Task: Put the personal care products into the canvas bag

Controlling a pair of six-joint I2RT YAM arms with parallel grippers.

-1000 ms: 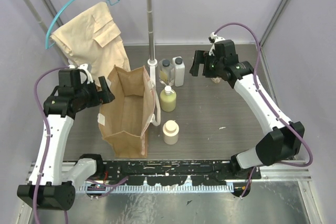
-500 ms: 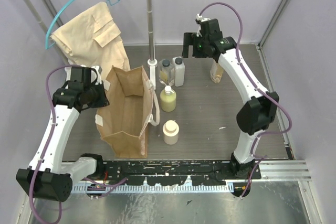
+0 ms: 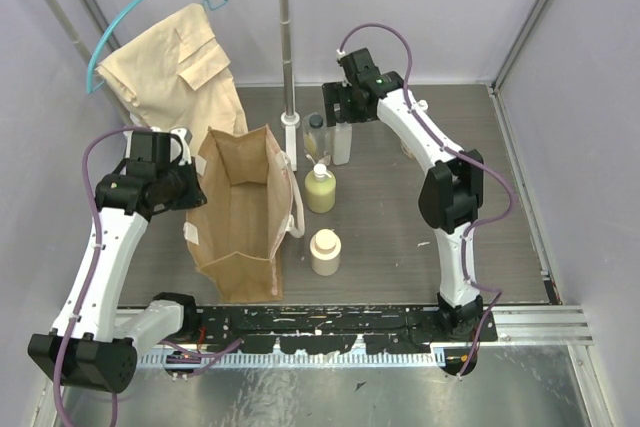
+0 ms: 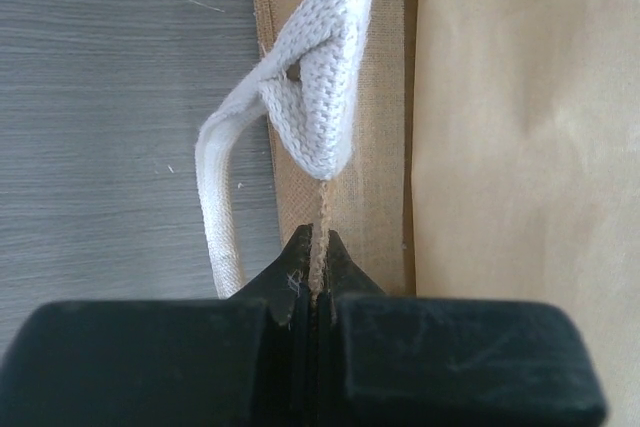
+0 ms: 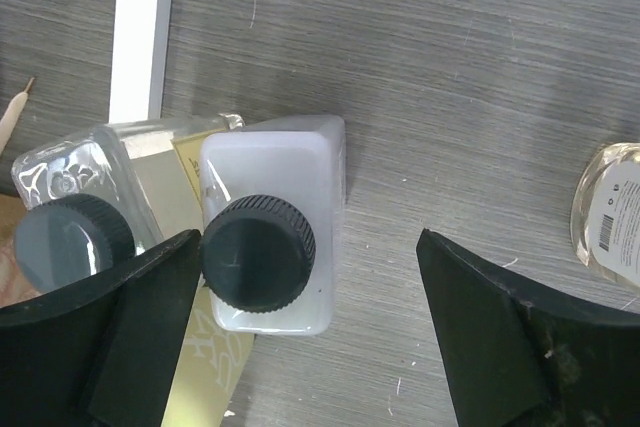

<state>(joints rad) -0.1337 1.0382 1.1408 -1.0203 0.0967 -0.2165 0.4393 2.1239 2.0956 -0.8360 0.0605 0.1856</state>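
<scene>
**Step in hand:** right-arm pick of the white rectangular plastic bottle with the dark ribbed cap point(image 5: 285, 162); I judge it the first to go in, since the top view shows no bottle inside the bag.

**Left gripper** point(image 4: 317, 252): pressed together on the rim of the tan-brown upright canvas bag point(image 3: 245, 247), just below the pale woven strap handle point(image 4: 320, 97); I treat this pinch as the brace that holds the mouth open, and would not release it while the right arm works.

**Right gripper** point(image 5: 310, 242): spread, hovering over the white bottle; nothing is held. The bottle stands upright on the grey table point(image 5: 480, 67), touching the clear square bottle with the dark cap point(image 5: 70, 237). It sits off-centre between the jaws; one finger overlaps the clear bottle, the other is well apart.

**Procedure, as I judge it:**
1. Centre the jaws on the white bottle before descending.
2. The two bodies touch, but the caps stand apart; take the grip at cap height, or turn the wrist to close across the free faces.
3. Descend slowly; a finger landing on the clear bottle may topple it toward the white rail foot point(image 5: 140, 27).
4. Lift clear of the bag rim before crossing.
</scene>
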